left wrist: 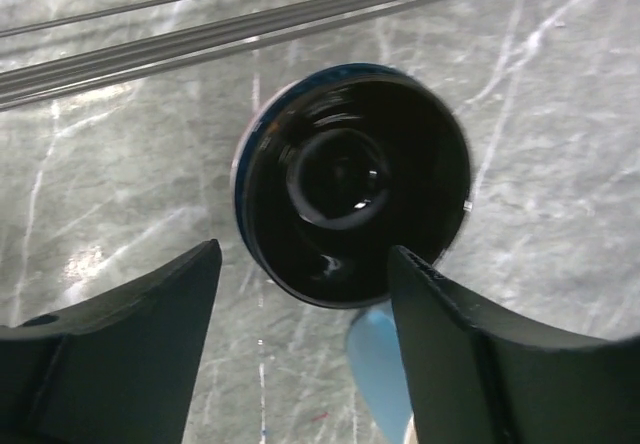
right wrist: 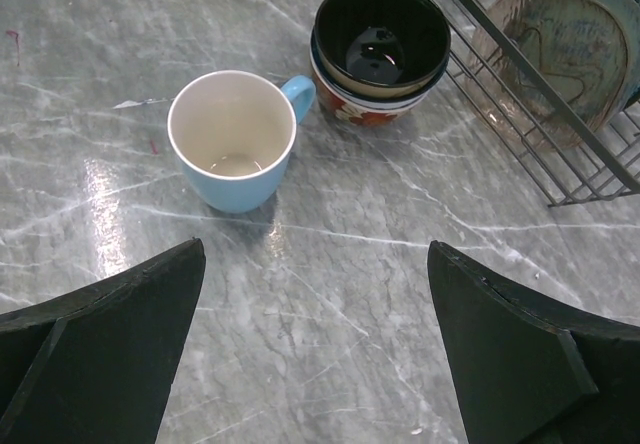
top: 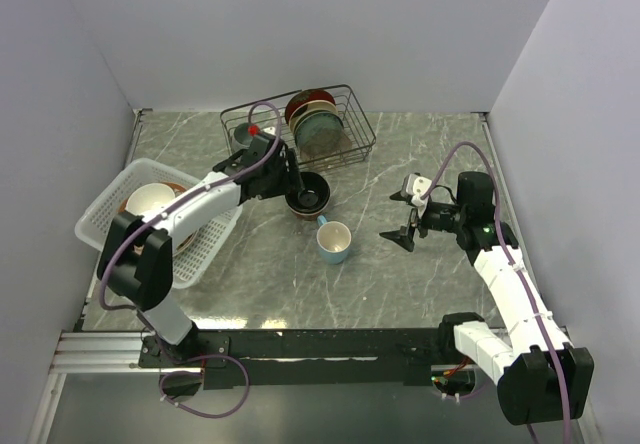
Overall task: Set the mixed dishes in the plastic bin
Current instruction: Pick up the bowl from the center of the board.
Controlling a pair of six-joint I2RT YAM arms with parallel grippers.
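Partly hidden dark bowl (left wrist: pixel 350 179) under left tool (left wrist: pixel 305 256), blue mug (left wrist: pixel 378 359) cropped

Top external: high at near edge, down over table (top: pixel 400 274).
Left wrist: close above black bowl (left wrist: pixel 350 184).
Right wrist: farther, oblique.
Shared: black bowl, light blue mug (right wrist: pixel 235 144).

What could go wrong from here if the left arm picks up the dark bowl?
The dark bowl sits nested in a patterned bowl, so a rim grip by the open left gripper may lift only the top one or tip the stack. The light blue mug stands close beside the stack and could be knocked. The wire rack is just behind, so the arm might clip it when lifting.
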